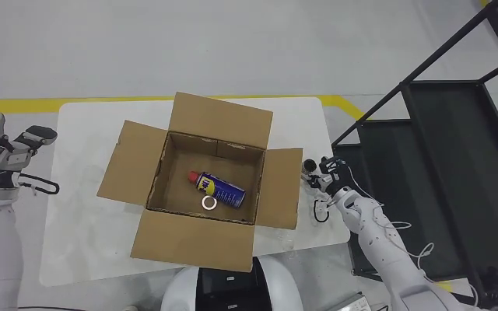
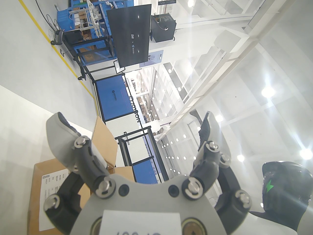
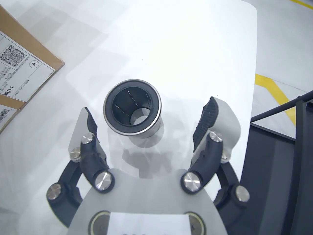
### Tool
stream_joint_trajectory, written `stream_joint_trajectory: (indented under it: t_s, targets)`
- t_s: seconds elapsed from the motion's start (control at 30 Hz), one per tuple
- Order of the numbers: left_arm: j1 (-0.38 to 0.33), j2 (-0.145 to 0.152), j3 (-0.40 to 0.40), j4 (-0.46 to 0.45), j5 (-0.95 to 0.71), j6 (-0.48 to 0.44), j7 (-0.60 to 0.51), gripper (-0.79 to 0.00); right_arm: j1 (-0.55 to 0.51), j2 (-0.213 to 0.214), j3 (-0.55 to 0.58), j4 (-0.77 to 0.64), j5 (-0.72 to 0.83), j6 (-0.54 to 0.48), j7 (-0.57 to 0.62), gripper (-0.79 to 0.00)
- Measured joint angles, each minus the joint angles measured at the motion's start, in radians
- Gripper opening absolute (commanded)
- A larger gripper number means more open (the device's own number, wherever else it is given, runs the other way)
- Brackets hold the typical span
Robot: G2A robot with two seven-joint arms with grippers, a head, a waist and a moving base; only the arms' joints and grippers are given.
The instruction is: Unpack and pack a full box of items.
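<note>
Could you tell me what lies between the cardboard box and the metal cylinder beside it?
Nothing but bare tabletop separates the metal cylinder from the cardboard box, as the right wrist view shows.

The brown box (image 1: 222,117) sits open, flaps spread out. Inside, a red-capped blue can (image 1: 219,189) lies on its side, a white ring (image 1: 209,203) touching it. A short metal tube (image 3: 133,113) stands outside, near one flap.

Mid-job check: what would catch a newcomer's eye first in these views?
The open cardboard box in the middle of the table, with a blue-and-yellow spray can lying in it beside a small white ring. Next, the hollow metal sleeve standing on the table beside the box, just ahead of the open right gripper.
</note>
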Motion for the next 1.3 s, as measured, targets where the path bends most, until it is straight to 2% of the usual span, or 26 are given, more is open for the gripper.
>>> stream_joint_trajectory:
  t_s: [0.4,0.6,0.7,0.8,0.93,1.03,1.13,1.3]
  targets:
    - [0.0,0.0,0.0,0.0,0.0,0.0,0.0,0.0,0.004,-0.003,-0.011,0.0,0.015,-0.008,-0.021,-0.785]
    - [0.0,0.0,0.0,0.0,0.0,0.0,0.0,0.0,-0.042,0.01,0.028,-0.072,0.035,-0.038,-0.092,-0.785]
    - [0.0,0.0,0.0,0.0,0.0,0.0,0.0,0.0,-0.104,0.026,0.085,-0.17,0.026,-0.008,-0.139,-0.785]
    - [0.0,0.0,0.0,0.0,0.0,0.0,0.0,0.0,-0.198,0.041,0.159,-0.329,0.033,0.037,-0.175,-0.785]
    - [0.0,0.0,0.0,0.0,0.0,0.0,0.0,0.0,-0.342,0.052,0.251,-0.614,0.056,0.073,-0.178,-0.785]
    - [0.0,0.0,0.0,0.0,0.0,0.0,0.0,0.0,-0.408,0.056,0.268,-0.801,0.056,0.045,-0.142,-0.785]
    - [0.0,0.0,0.0,0.0,0.0,0.0,0.0,0.0,-0.408,0.057,0.239,-0.935,0.022,0.014,-0.066,-0.785]
    - [0.0,0.0,0.0,0.0,0.0,0.0,0.0,0.0,-0.338,0.05,0.11,-1.035,-0.018,-0.034,0.093,-0.785]
